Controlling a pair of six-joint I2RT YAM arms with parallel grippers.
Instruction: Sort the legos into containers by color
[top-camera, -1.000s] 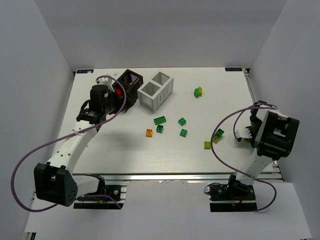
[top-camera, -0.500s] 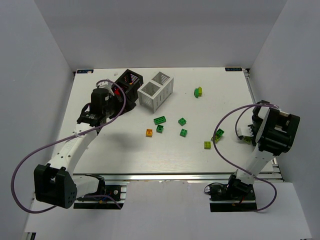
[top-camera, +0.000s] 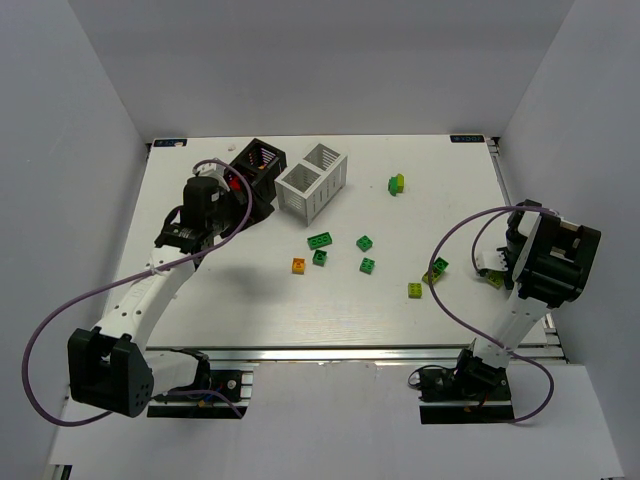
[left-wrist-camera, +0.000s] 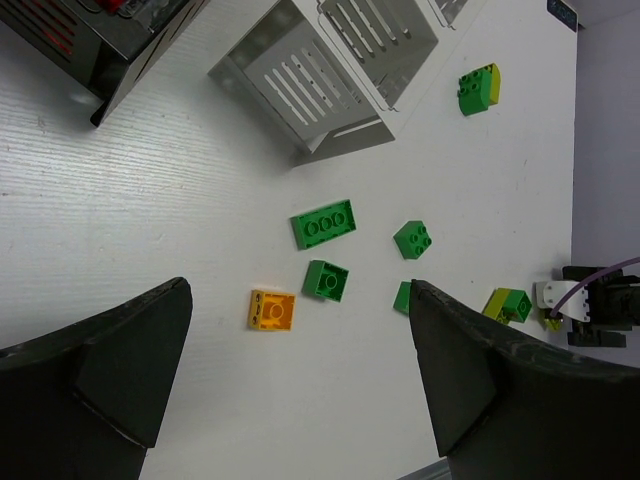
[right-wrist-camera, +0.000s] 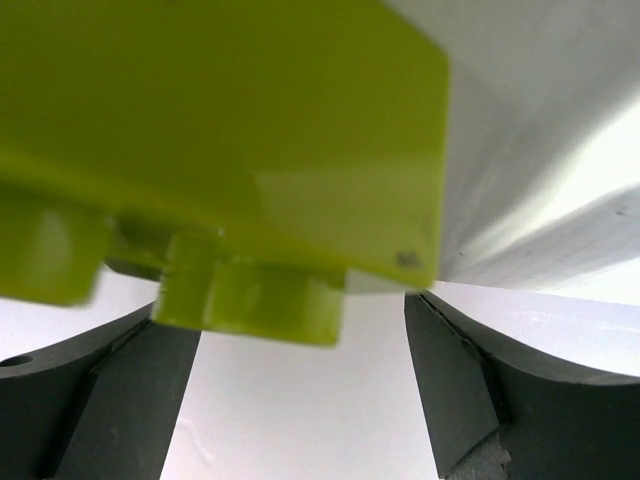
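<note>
Several legos lie mid-table: a green plate (top-camera: 320, 240), green bricks (top-camera: 364, 243) (top-camera: 368, 265), an orange brick (top-camera: 298, 265), a yellow-green brick (top-camera: 415, 290) and a green and yellow stack (top-camera: 397, 184). At the back left the black container (top-camera: 255, 170) stands beside the white container (top-camera: 312, 180). My left gripper (top-camera: 243, 196) hovers open and empty by the black one; its wrist view shows the orange brick (left-wrist-camera: 272, 310) far below the fingers. My right gripper (top-camera: 494, 274) stands open at the right edge, a yellow-green brick (right-wrist-camera: 220, 130) right at its fingertips.
White walls close in the table on three sides. A green and yellow-green pair (top-camera: 437, 268) lies just left of the right gripper. Something red (top-camera: 237, 183) shows inside the black container. The right arm's cable (top-camera: 450, 250) loops over the table's right part.
The left wrist has barely moved. The right arm has moved a little to the right. Both grippers stay open and the bricks on the table lie as before.
</note>
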